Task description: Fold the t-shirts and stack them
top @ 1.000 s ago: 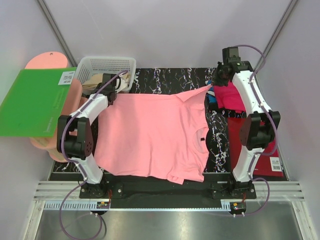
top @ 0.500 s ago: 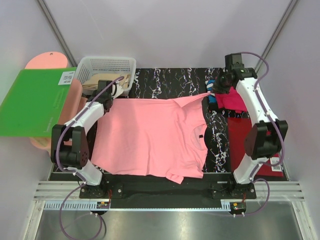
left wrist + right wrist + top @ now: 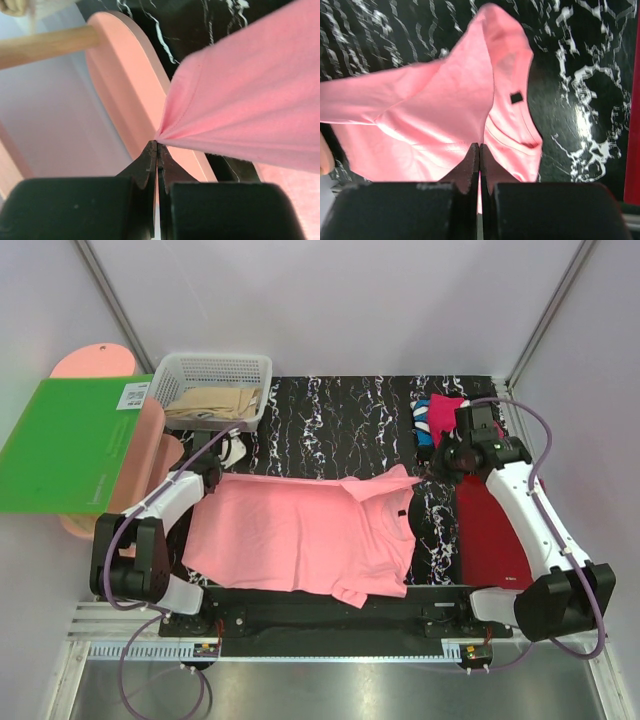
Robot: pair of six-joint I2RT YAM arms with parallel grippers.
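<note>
The salmon-pink t-shirt (image 3: 300, 530) lies across the black marble table, its far edge lifted and drawn toward the near side. My left gripper (image 3: 222, 468) is shut on its far-left corner, and the left wrist view shows the cloth (image 3: 250, 100) pinched at the tips (image 3: 157, 145). My right gripper (image 3: 428, 472) is shut on the far-right part near the collar, with the shirt (image 3: 445, 100) bunched at the tips (image 3: 479, 146). The magenta shirt (image 3: 442, 412) and the blue shirt (image 3: 422, 428) lie crumpled at the far right.
A dark-red board (image 3: 490, 530) lies on the table's right side under the right arm. A green board (image 3: 70, 440) rests on pink rounded boards (image 3: 150, 445) at the left. A white basket (image 3: 215, 385) with beige cloth stands at the far left.
Both grippers have moved toward the near edge, carrying the pink shirt's far edge with them. The shirt now covers a shorter strip and the far table is bare.
</note>
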